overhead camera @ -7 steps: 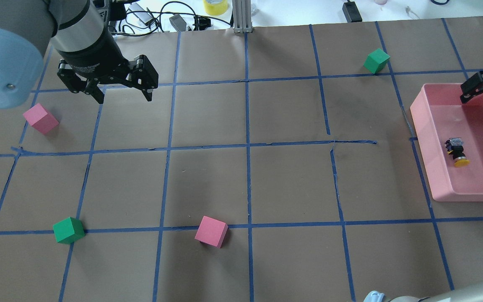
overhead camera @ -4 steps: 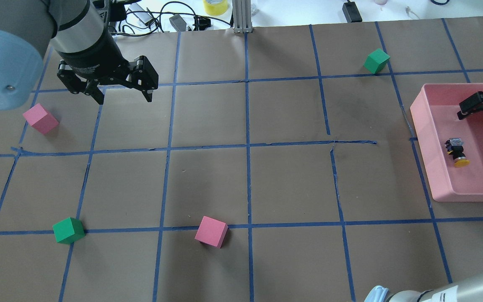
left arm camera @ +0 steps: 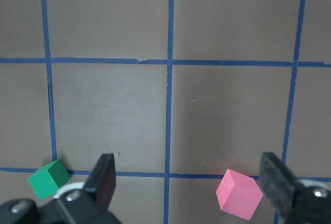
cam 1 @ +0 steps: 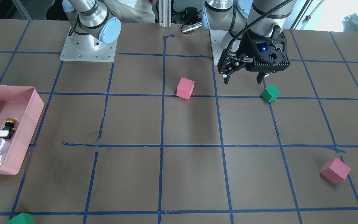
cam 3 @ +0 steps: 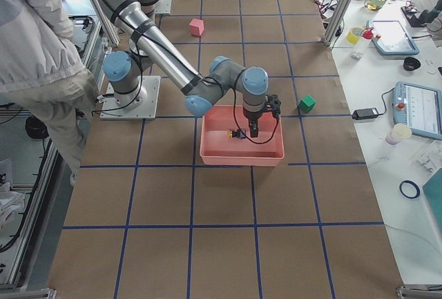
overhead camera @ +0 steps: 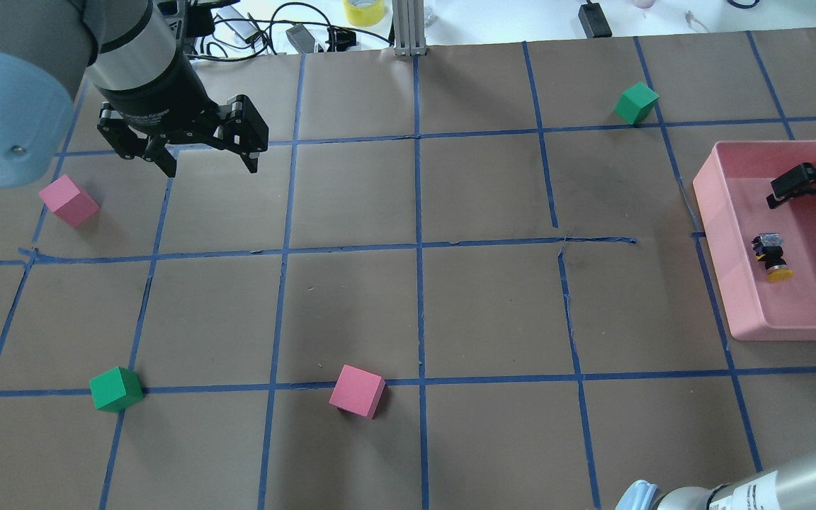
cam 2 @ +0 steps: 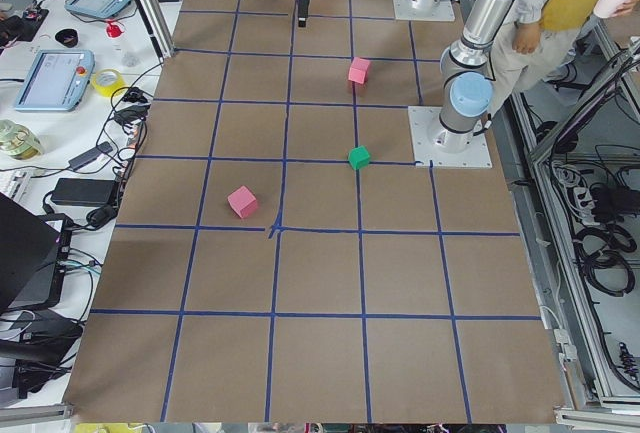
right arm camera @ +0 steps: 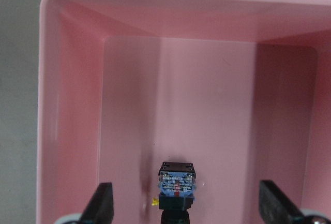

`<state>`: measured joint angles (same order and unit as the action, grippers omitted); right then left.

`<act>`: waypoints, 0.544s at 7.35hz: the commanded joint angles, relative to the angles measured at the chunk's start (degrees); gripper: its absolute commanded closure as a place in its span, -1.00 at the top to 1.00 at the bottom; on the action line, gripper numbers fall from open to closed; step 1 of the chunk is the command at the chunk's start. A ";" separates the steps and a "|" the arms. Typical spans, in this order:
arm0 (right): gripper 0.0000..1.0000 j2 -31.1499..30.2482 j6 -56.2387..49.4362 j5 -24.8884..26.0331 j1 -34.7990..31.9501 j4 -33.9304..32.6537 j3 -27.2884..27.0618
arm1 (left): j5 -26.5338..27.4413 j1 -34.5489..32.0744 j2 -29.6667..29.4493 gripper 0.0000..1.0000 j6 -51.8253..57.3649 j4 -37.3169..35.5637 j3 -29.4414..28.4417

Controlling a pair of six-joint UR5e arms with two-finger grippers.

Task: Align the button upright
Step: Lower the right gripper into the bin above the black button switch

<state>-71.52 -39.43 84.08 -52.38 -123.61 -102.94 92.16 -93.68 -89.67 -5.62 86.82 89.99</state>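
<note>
With right pincer [right arm camera: 189, 206] gaping wide above button [overhead camera: 773, 256] lying sideways inside tray [overhead camera: 716, 212]: centre over black body, lower, close gently, rotate cap upward.

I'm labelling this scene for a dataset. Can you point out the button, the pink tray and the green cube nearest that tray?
button [overhead camera: 773, 256], overhead view, on its black body.
pink tray [overhead camera: 790, 331], overhead view, on the wall nearest the robot.
green cube [overhead camera: 636, 103], overhead view, on the cube's middle.

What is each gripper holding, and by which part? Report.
Nothing is held. The left gripper hangs open over the table; the right gripper is open above the button lying sideways in the pink tray.
</note>
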 commanded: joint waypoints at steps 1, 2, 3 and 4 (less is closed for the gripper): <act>1.00 0.51 0.06 -0.06 0.08 -0.84 -0.41 | 0.04 -0.01 0.02 1.00 -0.09 -0.07 0.09; 1.00 0.68 0.14 -0.06 0.00 -0.93 -0.33 | 0.12 -0.01 0.02 1.00 -0.61 0.11 0.09; 1.00 1.12 0.14 -0.06 0.08 -0.85 -0.42 | 0.12 -0.01 0.10 1.00 -1.14 0.19 0.09; 1.00 1.12 -0.03 0.12 0.08 -1.28 -1.46 | 0.12 -0.01 0.10 1.00 -1.14 0.20 0.09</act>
<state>-70.57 -39.34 84.06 -52.32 -124.56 -103.57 92.27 -93.69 -89.59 -6.54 86.96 90.08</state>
